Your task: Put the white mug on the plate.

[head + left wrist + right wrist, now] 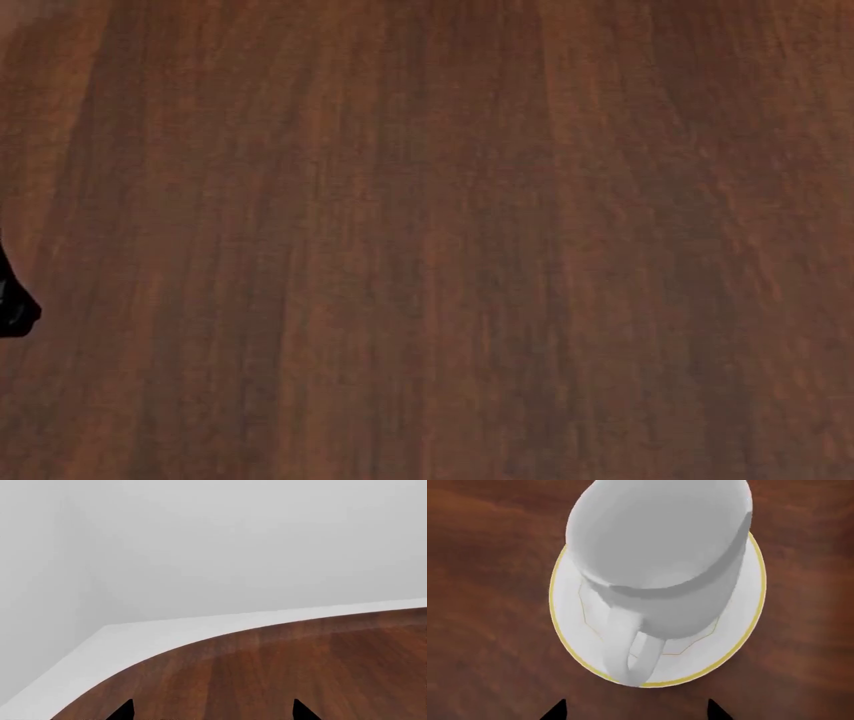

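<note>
Your right fingers (pixel 562 711) sit apart, one tip to each side, and the white mug (pixel 660 565) stands just ahead of them, between their two lines, upright on the plate (pixel 730 630). The mug's handle (pixel 630 652) points back toward your fingers, reaching out over the plate's near rim. The plate rests on the table (pixel 480 605), which spreads out on all sides of it. Ahead of your left fingers (pixel 123 711), also spread, lies bare table (pixel 320 670), its curved edge beyond the tips and the floor (pixel 133 640) past that edge, then a wall (pixel 233 540) behind.
</note>
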{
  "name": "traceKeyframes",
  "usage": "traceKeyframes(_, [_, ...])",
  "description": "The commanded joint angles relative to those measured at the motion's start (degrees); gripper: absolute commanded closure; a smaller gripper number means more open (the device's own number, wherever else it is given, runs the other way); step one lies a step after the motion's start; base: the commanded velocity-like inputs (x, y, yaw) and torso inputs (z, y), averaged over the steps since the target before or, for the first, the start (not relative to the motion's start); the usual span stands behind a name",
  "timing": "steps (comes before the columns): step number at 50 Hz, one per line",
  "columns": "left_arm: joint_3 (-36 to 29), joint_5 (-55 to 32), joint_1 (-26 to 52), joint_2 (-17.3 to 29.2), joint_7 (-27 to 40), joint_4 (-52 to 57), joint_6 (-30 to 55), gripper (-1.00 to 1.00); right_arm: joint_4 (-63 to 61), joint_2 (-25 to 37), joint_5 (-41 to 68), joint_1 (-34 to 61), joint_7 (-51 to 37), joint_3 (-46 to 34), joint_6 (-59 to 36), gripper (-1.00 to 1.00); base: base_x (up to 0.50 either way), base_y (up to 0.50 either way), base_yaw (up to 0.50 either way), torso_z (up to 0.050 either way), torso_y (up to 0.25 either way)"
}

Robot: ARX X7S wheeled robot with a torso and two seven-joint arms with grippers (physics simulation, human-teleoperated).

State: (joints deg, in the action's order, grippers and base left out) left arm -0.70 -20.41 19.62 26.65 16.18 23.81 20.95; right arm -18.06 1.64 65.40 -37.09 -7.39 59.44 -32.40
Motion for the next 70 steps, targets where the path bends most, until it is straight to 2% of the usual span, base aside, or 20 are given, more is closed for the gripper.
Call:
traceKeyframes(1, [0.72,-0.78,-0.89,0.26,0.26,1.12,0.05,-1.00,-7.56,-1.16,-0.05,-3.64,-0.34,-5.42,2.28,-1.00,0.00,0.00,0.00,0.000,0.000])
traceKeyframes(9, [1.36,-2.19,-0.35,0.96,0.80,3.17,2.40,-1.00,-12.78,-1.51,-0.54,-7.76,-1.35,-10.31,6.15,-1.00,0.00,0.00,0.00,0.000,0.000])
traceKeyframes(19, [1.61,-2.88,-0.93,1.27,1.24,5.02,2.94,-1.00,-21.49,-1.64,0.34,-7.90,-2.88,-5.08,4.25,-1.00,0.00,0.00,0.00,0.000,0.000])
traceKeyframes(30, [1.97,-2.25,-4.26,1.25,1.23,6.48,0.43,-1.00,-31.94,-1.64,10.05,-7.91,-5.06,10.91,-2.07,-1.00,0.00,0.00,0.00,0.000,0.000])
traceKeyframes(34, [2.41,-2.68,-4.92,1.58,1.56,7.73,0.87,-1.00,-35.30,-1.64,18.48,-7.90,-6.00,21.68,-6.60,-1.00,0.00,0.00,0.00,0.000,0.000])
traceKeyframes(35, [2.47,-2.75,-4.97,1.65,1.62,7.96,1.00,-1.00,-36.63,-1.64,27.07,0.69,2.59,30.27,-15.19,-1.00,0.00,0.00,0.00,0.000,0.000])
traceKeyframes(37, [2.74,-3.03,-5.30,1.82,1.74,8.58,1.18,-1.00,-34.48,-1.64,13.66,-7.91,-4.44,16.00,-1.73,-1.00,0.00,0.00,0.00,0.000,0.000])
traceKeyframes(38, [2.78,-2.97,-5.56,1.77,1.64,8.46,0.81,-1.00,-35.90,-1.64,22.26,0.69,4.15,24.59,-10.32,-1.00,0.00,0.00,0.00,0.000,0.000])
traceKeyframes(40, [3.37,-4.59,-3.95,2.64,2.29,9.99,3.88,-1.00,-36.12,-1.64,15.69,-7.91,-4.80,18.78,-2.57,-1.00,0.00,0.00,0.00,0.000,0.000])
traceKeyframes(41, [3.53,-4.97,-3.62,2.83,2.48,10.38,4.59,-1.00,-36.04,-1.64,24.29,0.69,3.80,27.38,-11.17,-1.00,0.00,0.00,0.00,0.000,0.000])
traceKeyframes(43, [3.02,-3.05,-6.14,1.92,1.71,8.64,0.55,-1.00,-37.99,-1.64,17.33,-7.91,-4.99,20.71,-2.75,-1.00,0.00,0.00,0.00,0.000,0.000])
traceKeyframes(44, [3.02,-3.10,-6.15,1.93,1.73,8.71,0.61,-1.00,-36.73,-1.64,25.93,0.69,3.60,29.30,-11.35,-1.00,0.00,0.00,0.00,0.000,0.000])
traceKeyframes(45, [3.36,-4.53,-4.49,2.63,2.42,10.23,3.61,-1.00,-38.56,-1.64,17.33,-7.91,-4.83,20.71,-2.75,-1.00,0.00,0.00,0.00,0.000,0.000])
traceKeyframes(46, [3.50,-5.13,-3.73,2.93,2.64,10.65,4.78,-1.00,-39.51,-1.64,16.81,-7.91,-5.00,20.56,-1.86,-1.00,0.00,0.00,0.00,0.000,0.000])
traceKeyframes(48, [2.91,-3.64,-5.35,2.28,2.01,9.21,1.90,-1.00,-39.32,-1.64,31.19,9.28,12.19,37.75,-19.05,-1.00,0.00,0.00,0.00,0.000,0.000])
traceKeyframes(50, [2.51,-2.95,-5.86,1.95,1.75,8.46,0.68,-1.00,-38.03,-1.63,48.38,19.09,2.66,54.94,-36.24,-1.00,0.00,0.00,0.00,0.000,0.000])
traceKeyframes(52, [2.34,-2.86,-5.79,1.92,1.80,8.46,0.71,-1.00,-39.32,-1.64,45.95,20.43,9.81,72.13,-53.43,-1.00,0.00,0.00,0.00,0.000,0.000])
traceKeyframes(54, [2.04,-2.82,-5.46,1.91,1.89,8.48,1.04,-1.00,-40.66,-1.64,40.93,21.68,15.86,87.60,-57.59,-1.00,0.00,0.00,0.00,0.000,0.000])
traceKeyframes(62, [1.49,-4.16,-3.04,2.37,2.77,9.88,4.66,-1.00,-41.93,-1.63,37.85,22.22,26.21,93.20,-57.59,-1.00,0.00,0.00,0.00,0.000,0.000])
traceKeyframes(70, [0.65,-4.25,-2.67,2.10,2.74,9.69,4.79,-1.00,-41.93,0.85,46.34,22.06,22.48,95.49,-57.59,-1.00,0.00,0.00,0.00,0.000,0.000])
